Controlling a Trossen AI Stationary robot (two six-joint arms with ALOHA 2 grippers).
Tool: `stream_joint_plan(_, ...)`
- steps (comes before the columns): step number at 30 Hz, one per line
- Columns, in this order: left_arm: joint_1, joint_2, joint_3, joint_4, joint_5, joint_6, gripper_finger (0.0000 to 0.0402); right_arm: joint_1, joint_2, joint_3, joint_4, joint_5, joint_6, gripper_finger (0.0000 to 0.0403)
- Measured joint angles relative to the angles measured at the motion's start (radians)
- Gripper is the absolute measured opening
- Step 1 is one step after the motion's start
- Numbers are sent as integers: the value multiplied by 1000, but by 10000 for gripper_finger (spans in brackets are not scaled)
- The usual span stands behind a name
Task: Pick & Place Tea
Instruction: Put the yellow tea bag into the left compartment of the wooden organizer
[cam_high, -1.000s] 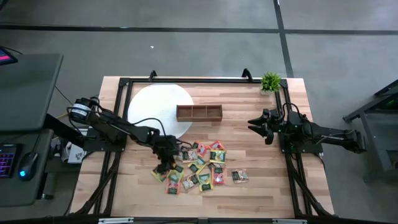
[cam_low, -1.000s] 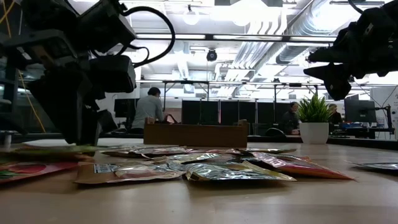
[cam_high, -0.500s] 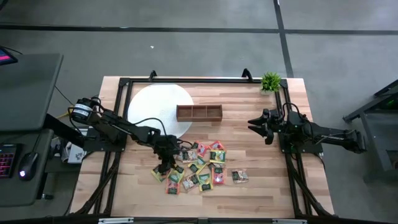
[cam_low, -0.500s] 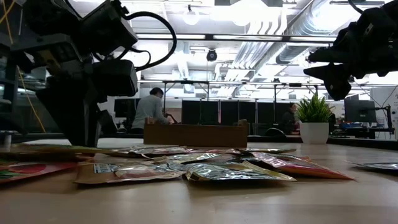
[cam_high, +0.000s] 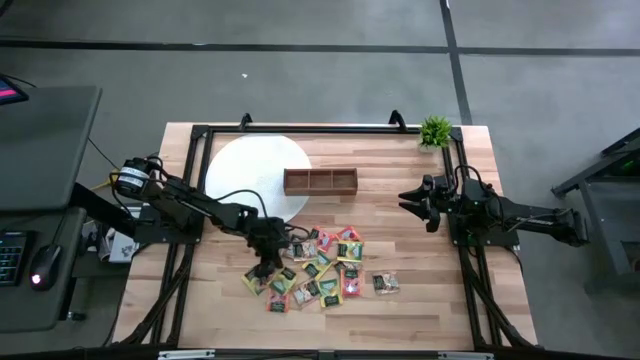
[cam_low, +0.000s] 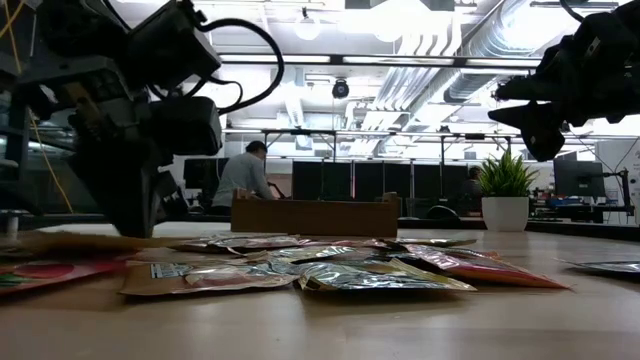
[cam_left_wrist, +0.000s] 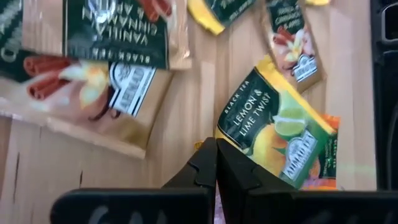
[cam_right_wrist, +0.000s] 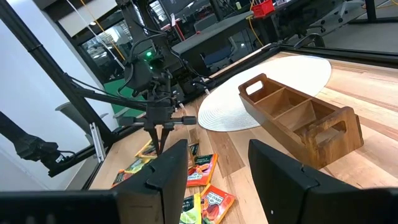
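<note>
Several tea packets (cam_high: 322, 270) in green, yellow and red lie flat in a loose pile on the wooden table, near its middle front. My left gripper (cam_high: 262, 270) slants down at the pile's left edge, shut at a corner of a yellow lemon-and-lime packet (cam_left_wrist: 277, 140). A tan vanilla-cinnamon packet (cam_left_wrist: 106, 68) lies just beside it. My right gripper (cam_high: 405, 200) hangs open and level above the table's right side, far from the pile, with nothing between its fingers (cam_right_wrist: 217, 168). The brown wooden tray (cam_high: 320, 181) stands behind the pile. My left gripper has its two fingertips closed together at the yellow packet's nearest corner (cam_left_wrist: 222, 132). The fingers come slanting down from the table's left side. The tips cover the corner itself, so how much of it lies between them does not show. The packet lies flat on the table.
A round white mat (cam_high: 245, 175) lies at the back left, partly under the tray. A small potted plant (cam_high: 435, 131) stands at the far right corner. A black frame runs along the table's edges. People sit in the room behind (cam_low: 240, 175).
My left gripper has shut its fingers while staying in place at the pile's left edge. A packet there has shifted a little; the others lie as before. My right arm has kept still.
</note>
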Motion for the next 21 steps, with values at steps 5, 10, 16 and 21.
stream_joint_plan(5, 0, 0, 0, 65, 0, -26, 0, 0, 0, 0, 0, 0, 0, 165)
stream_joint_plan(10, 0, -24, 0, 92, 0, -41, 0, 0, 0, 0, 0, 0, 0, 165)
stream_joint_plan(16, 10, -76, 1, 82, -21, -26, 0, 0, 0, 0, 0, 0, 0, 165)
stream_joint_plan(21, 14, -119, 1, 84, -53, 10, 0, 0, 0, 0, 0, 0, 0, 165)
